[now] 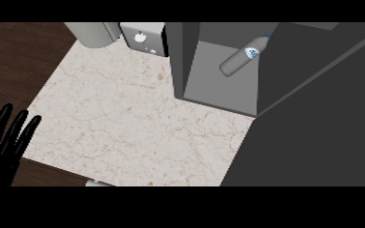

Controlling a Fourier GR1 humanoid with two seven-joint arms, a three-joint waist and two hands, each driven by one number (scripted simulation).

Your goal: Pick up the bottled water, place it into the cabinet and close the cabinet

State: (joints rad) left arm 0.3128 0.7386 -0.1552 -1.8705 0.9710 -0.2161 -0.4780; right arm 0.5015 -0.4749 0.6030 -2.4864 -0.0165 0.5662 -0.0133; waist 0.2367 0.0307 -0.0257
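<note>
Left hand (16, 135) rested at nine o'clock on the view's edge, fingers straight, spread and pointing up, holding nothing. Marbled counter (121, 121) stretched across the middle, from about seven o'clock toward the centre. Stood at eleven o'clock: a pale cylinder (91, 33) and, just beside it, a small white appliance (143, 38). Sat at one o'clock: the open cabinet (214, 84), with the bottled water (245, 55) lying tilted inside on its grey floor, blue cap toward one o'clock. Loomed from three to five o'clock: a broad dark panel, probably the cabinet door (306, 125), swung open. Right hand nowhere in view, so impossible to tell its state. Judged remaining: only the closing. Best done by pushing the door's outer face with flat fingers, sweeping steadily toward eleven o'clock, keeping clear of the bottle.
</note>
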